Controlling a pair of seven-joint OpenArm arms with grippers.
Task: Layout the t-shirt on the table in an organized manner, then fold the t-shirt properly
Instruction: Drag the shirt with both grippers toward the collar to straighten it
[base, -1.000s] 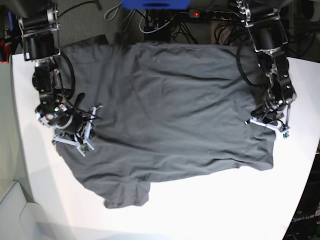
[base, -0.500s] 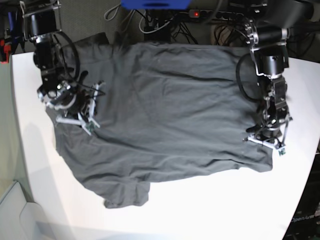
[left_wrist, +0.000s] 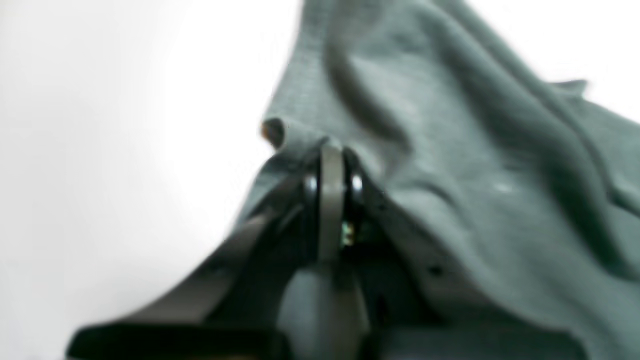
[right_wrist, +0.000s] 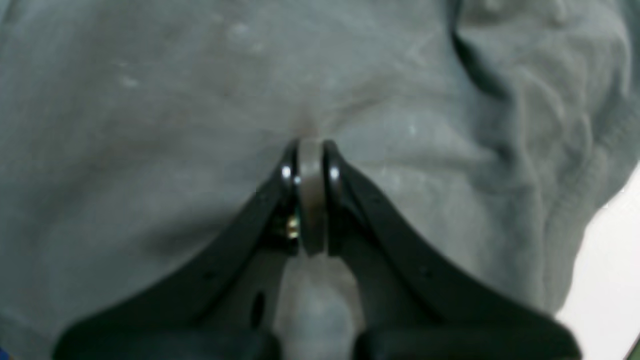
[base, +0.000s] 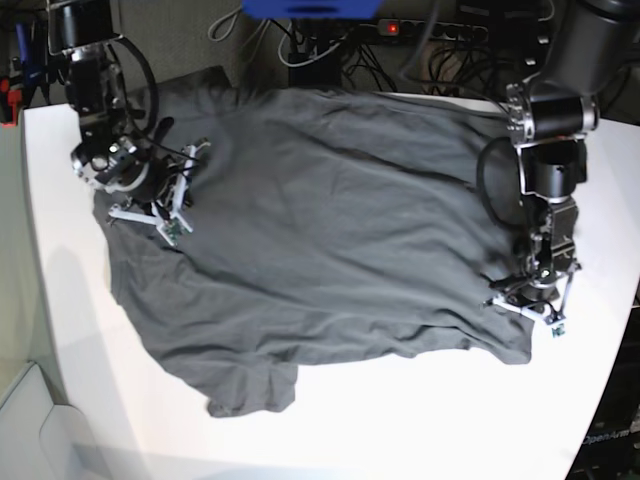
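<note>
The dark grey t-shirt (base: 330, 220) lies spread across the white table (base: 430, 420), with a sleeve bunched at the near left. On the right of the base view, my left gripper (base: 527, 303) is shut on the shirt's right edge. The left wrist view shows its jaws closed at the cloth's border (left_wrist: 331, 150), the fabric (left_wrist: 450, 150) rising in folds over one finger. My right gripper (base: 150, 215) is shut on the shirt near its far-left corner. Seen from the right wrist, its tips (right_wrist: 310, 146) pinch a pucker of cloth (right_wrist: 150, 100).
A power strip and tangled cables (base: 400, 30) lie behind the table's far edge, beside a blue object (base: 310, 8). A pale bin (base: 25, 420) stands off the table's near-left corner. Bare tabletop (left_wrist: 100, 125) shows beside the left gripper.
My right gripper moved toward the far edge, drawing the shirt's left side with it. My left gripper moved toward the near edge, pulling the right edge. The shirt has turned slightly.
</note>
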